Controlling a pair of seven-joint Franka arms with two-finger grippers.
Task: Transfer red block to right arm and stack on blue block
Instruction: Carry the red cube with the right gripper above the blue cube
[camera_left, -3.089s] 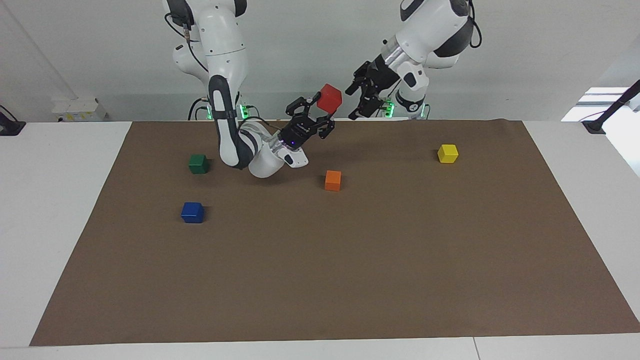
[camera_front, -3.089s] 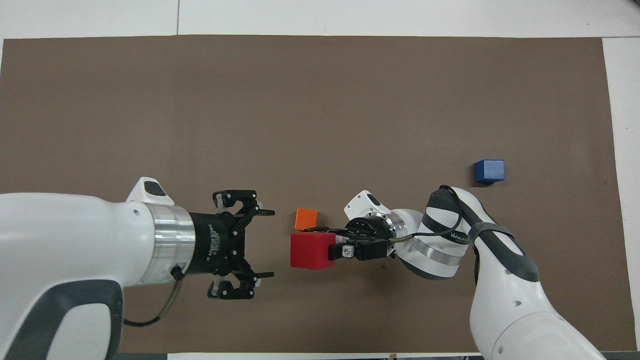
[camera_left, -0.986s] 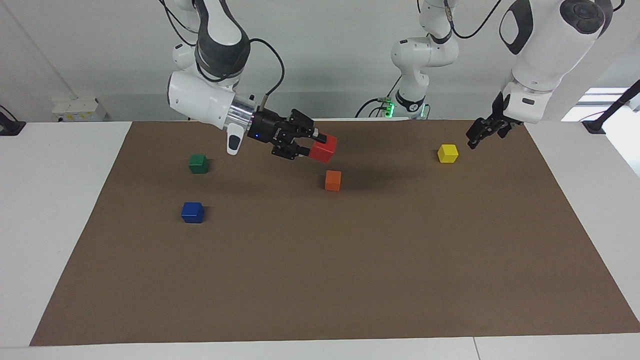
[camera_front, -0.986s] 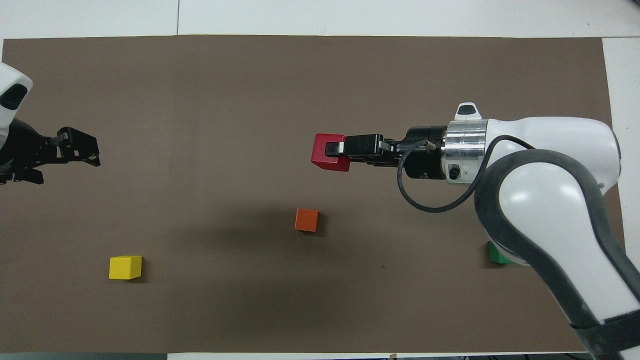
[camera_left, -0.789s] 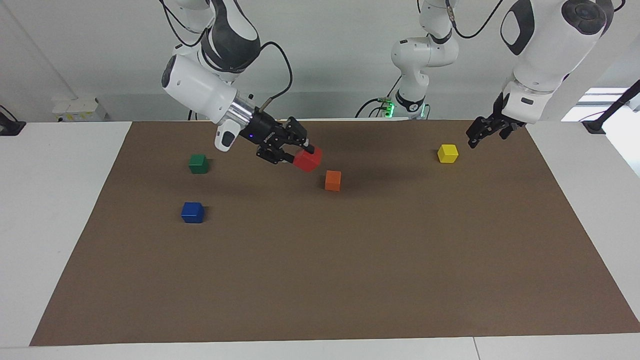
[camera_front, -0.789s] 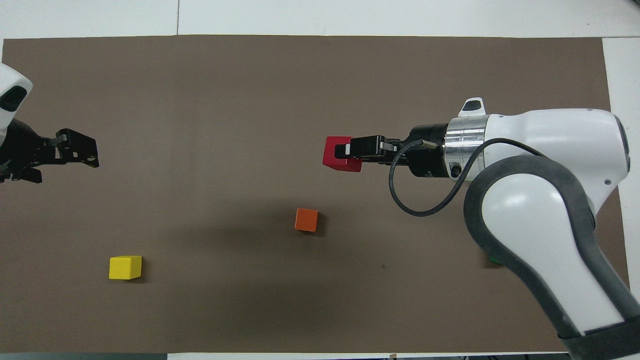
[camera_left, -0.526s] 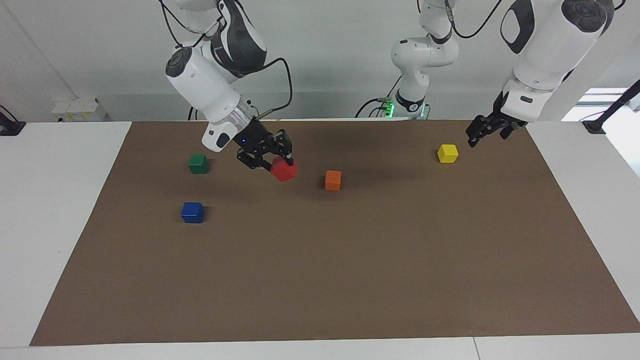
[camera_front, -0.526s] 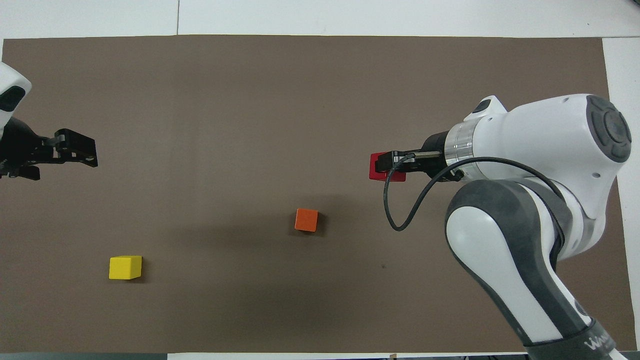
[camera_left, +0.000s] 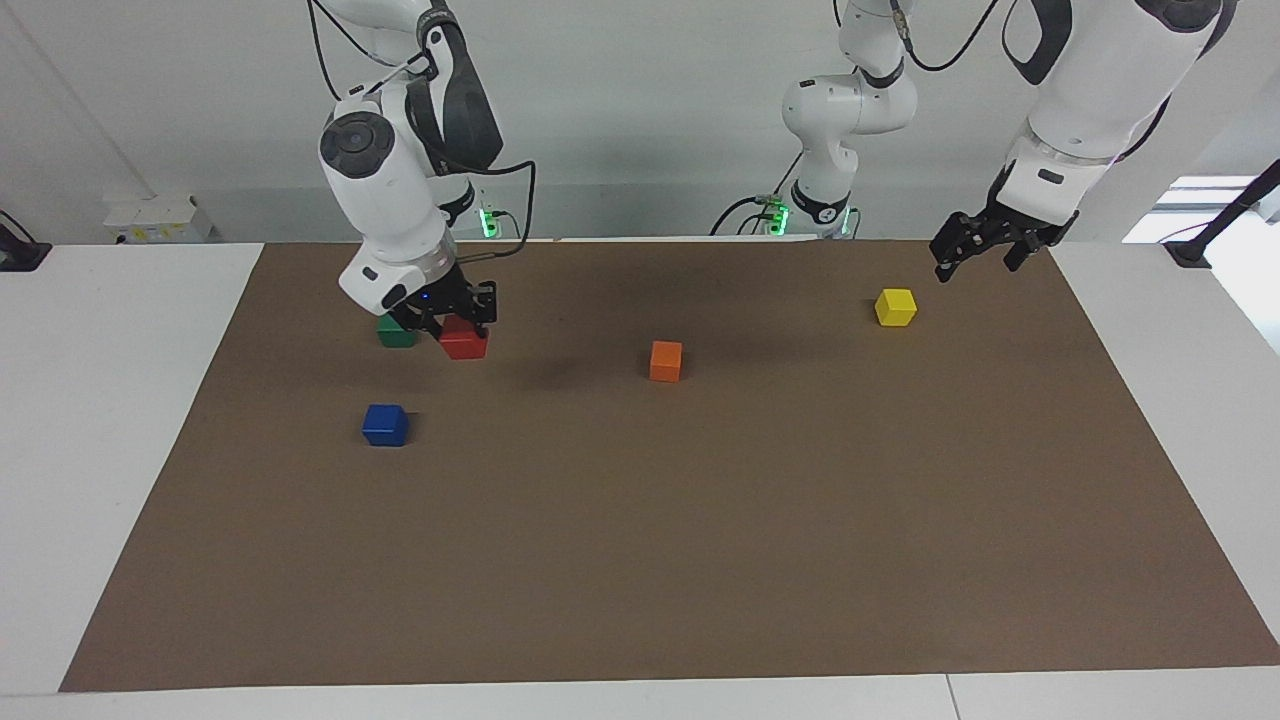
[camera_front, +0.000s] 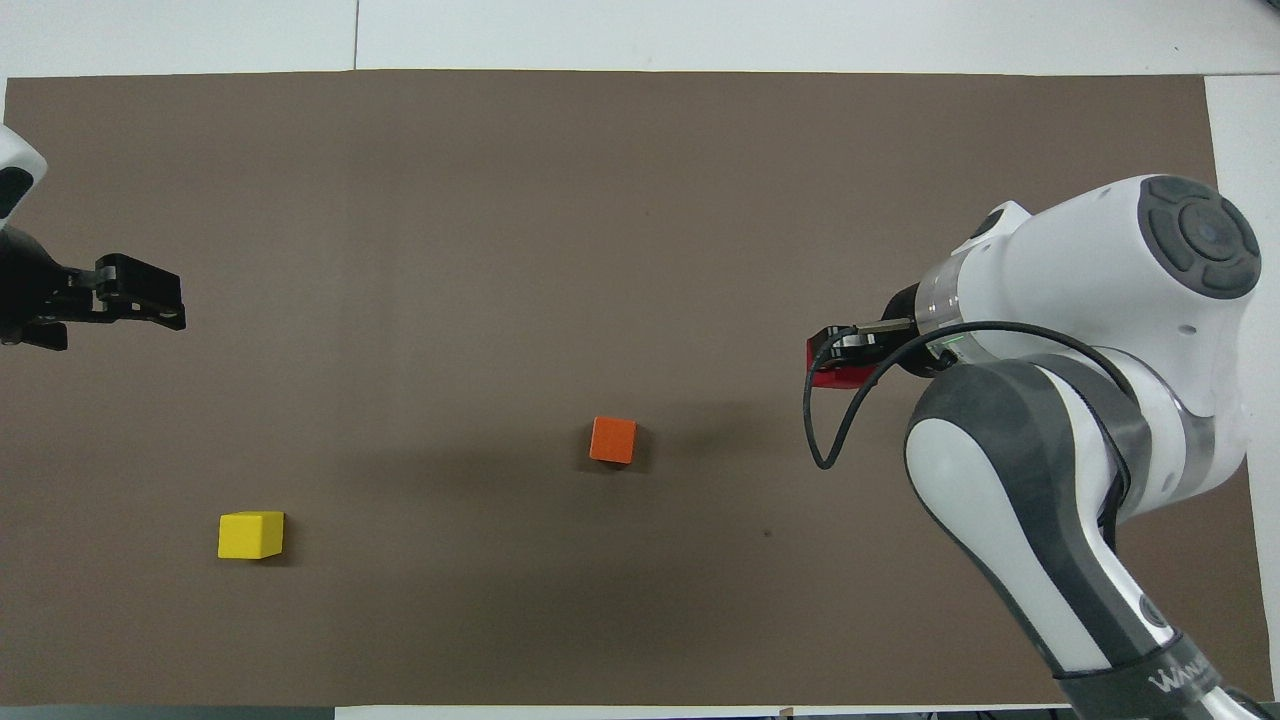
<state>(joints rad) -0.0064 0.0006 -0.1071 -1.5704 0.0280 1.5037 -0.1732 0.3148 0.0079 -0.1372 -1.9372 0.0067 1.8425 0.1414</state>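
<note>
My right gripper (camera_left: 461, 328) is shut on the red block (camera_left: 464, 344) and holds it well above the brown mat, away from the dark green cube (camera_left: 394, 334). In the overhead view only an edge of the red block (camera_front: 832, 375) shows under the right gripper (camera_front: 840, 350). The blue block (camera_left: 385, 424) sits on the mat, farther from the robots than the green cube; the right arm hides it in the overhead view. My left gripper (camera_left: 978, 252) is open and empty in the air near the yellow cube (camera_left: 895, 306).
An orange cube (camera_left: 666, 361) sits mid-mat and shows in the overhead view (camera_front: 612, 440) too. The yellow cube (camera_front: 250, 534) lies toward the left arm's end. The brown mat (camera_left: 700, 550) covers most of the white table. The left gripper (camera_front: 135, 303) hangs over the mat.
The right gripper has carried the red block from above the orange cube down toward the right arm's end, turning to point downward. The left gripper has moved far to the side.
</note>
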